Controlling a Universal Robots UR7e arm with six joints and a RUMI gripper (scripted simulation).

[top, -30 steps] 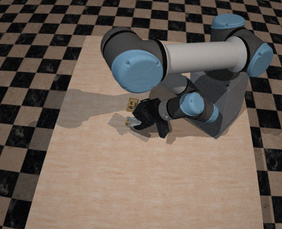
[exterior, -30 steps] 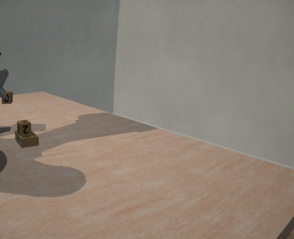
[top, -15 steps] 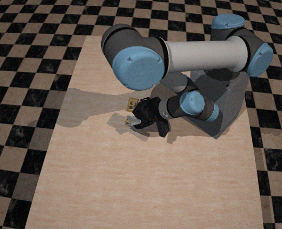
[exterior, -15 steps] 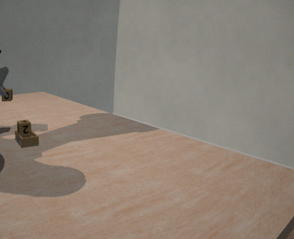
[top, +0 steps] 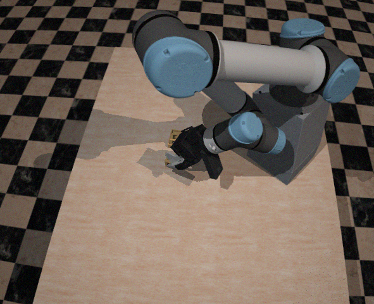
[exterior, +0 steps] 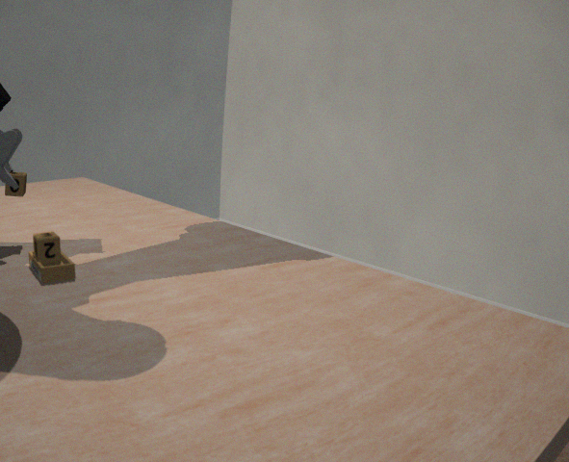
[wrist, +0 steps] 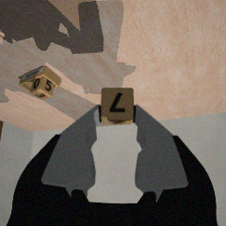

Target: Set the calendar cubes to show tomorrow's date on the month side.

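My gripper (top: 176, 161) (exterior: 13, 182) (wrist: 117, 105) is shut on a wooden cube (top: 167, 161) (exterior: 21, 184) (wrist: 111, 96), held above the table. In the wrist view this cube shows a 7, upside down in the picture; in the exterior view a round digit is partly hidden by a finger. The tray (exterior: 59, 276) (wrist: 53, 73) stands away from the gripper, with a pale label on one long side. The other cube (top: 174, 134) (exterior: 46, 249) (wrist: 41, 88) sits at one end of it, with 3 on top; other faces show 2, 0 and 5.
The table (top: 193, 235) (exterior: 323, 347) carries the arm's grey base (top: 298, 140) at the right in the top view. The arm's upper links hang over the table's rear part. The tray is close to the gripper body in that view, partly covered by it.
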